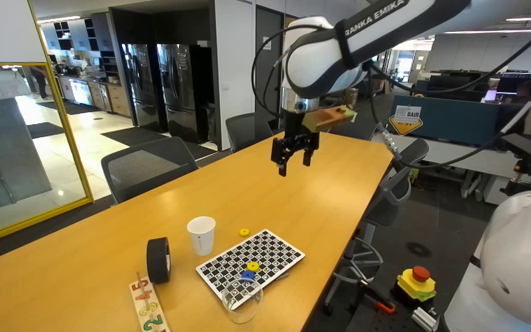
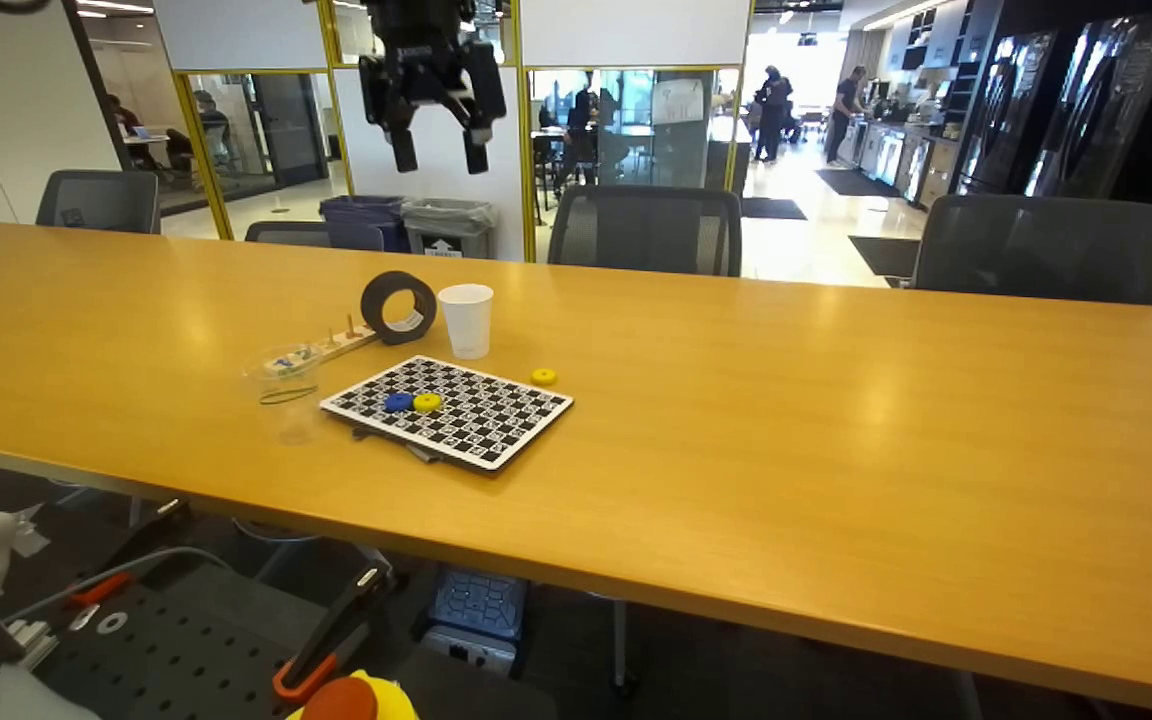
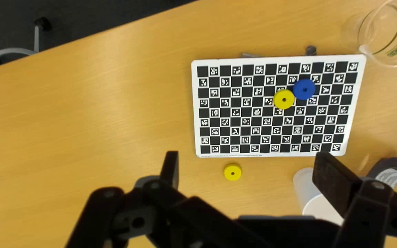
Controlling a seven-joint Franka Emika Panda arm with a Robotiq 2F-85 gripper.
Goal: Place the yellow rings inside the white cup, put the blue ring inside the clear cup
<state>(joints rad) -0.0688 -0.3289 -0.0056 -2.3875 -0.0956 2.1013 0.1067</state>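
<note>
In an exterior view, from left, we see the clear cup (image 2: 286, 378), the blue ring (image 2: 399, 402) and a yellow ring (image 2: 427, 402) on the board (image 2: 484, 420), our gripper (image 2: 442, 158) above, spread and holding nothing, the far-side white cup (image 2: 467, 324), and another yellow ring (image 2: 543, 377) on the table (image 2: 836, 460). We judge nothing done: three rings remain.

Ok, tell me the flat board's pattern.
The board is checked black and white, with small black markings in its white squares; clearest in the wrist view.
</note>
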